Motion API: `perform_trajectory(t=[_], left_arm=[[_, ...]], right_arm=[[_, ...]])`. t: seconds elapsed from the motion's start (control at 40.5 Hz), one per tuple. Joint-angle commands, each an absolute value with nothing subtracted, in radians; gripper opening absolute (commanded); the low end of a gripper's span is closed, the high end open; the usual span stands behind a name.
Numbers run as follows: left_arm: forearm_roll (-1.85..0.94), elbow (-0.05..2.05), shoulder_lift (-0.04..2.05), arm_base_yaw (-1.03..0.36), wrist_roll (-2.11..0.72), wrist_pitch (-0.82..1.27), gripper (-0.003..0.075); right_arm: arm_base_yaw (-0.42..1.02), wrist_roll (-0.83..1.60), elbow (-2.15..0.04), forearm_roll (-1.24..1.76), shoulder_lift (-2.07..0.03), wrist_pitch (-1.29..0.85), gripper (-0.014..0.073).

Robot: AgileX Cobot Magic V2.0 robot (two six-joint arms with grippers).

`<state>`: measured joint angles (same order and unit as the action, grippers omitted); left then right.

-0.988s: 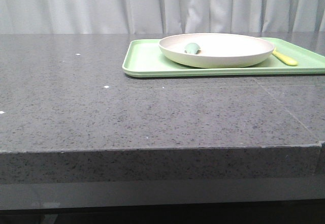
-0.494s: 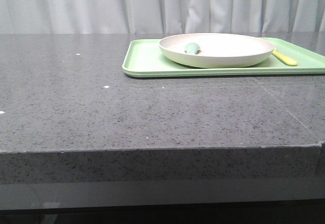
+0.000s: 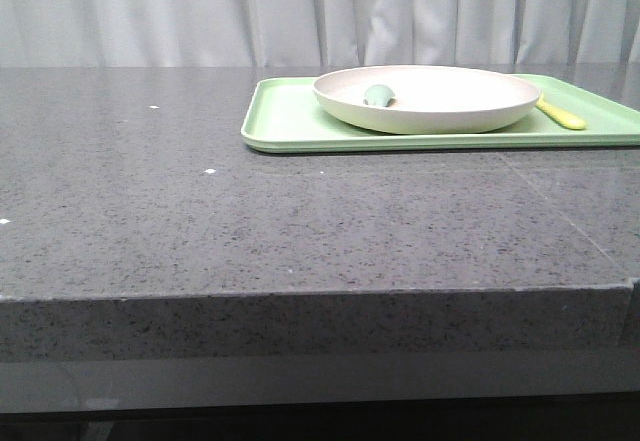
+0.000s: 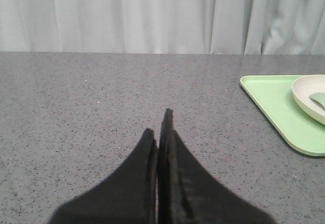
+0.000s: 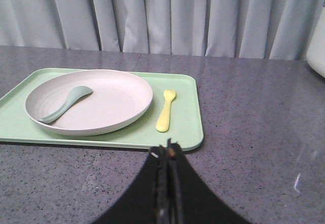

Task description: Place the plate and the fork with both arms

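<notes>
The cream-white plate (image 3: 428, 98) sits on the light-green tray (image 3: 290, 121) at the table's far right. It also shows in the right wrist view (image 5: 89, 101) and at the edge of the left wrist view (image 4: 310, 98). The pale-yellow fork (image 5: 166, 110) lies on the tray to the right of the plate; its handle shows in the front view (image 3: 562, 113). My left gripper (image 4: 158, 122) is shut and empty over bare table, left of the tray. My right gripper (image 5: 169, 150) is shut and empty, just short of the tray's near edge. Neither gripper shows in the front view.
A grey-green spoon (image 5: 65, 103) lies in the plate. The grey speckled table (image 3: 300, 221) ends in a front edge near the camera. Pale curtains (image 3: 320, 11) hang behind the table. A white object (image 5: 317, 46) stands at the far right.
</notes>
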<state>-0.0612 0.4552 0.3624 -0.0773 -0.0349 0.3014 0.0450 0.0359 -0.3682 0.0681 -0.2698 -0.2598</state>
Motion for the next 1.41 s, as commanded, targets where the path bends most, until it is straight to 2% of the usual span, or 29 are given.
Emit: perform_trajectory(t=[0.0,0.568,0.864,1.383], left_arm=[[-0.082,0.466,0.36,-0.075,-0.058,0.209,-0.0018],[-0.079,0.115,-0.03,0.06,0.007,0.192,-0.0018],[-0.079,-0.011,-0.028,0.06,0.007,0.107,-0.0018],[-0.079,-0.009,-0.026,0.06,0.007,0.122,-0.0018]], right_arm=[[0.045,0.046,-0.391,0.072,-0.279,-0.169,-0.012],[0.045,0.046,-0.391,0.072,-0.279,-0.169,-0.012],[0.045,0.046,-0.39,0.072,-0.279,-0.17,-0.012],[0.045,0.046,-0.39,0.072,-0.279,-0.17,-0.012]])
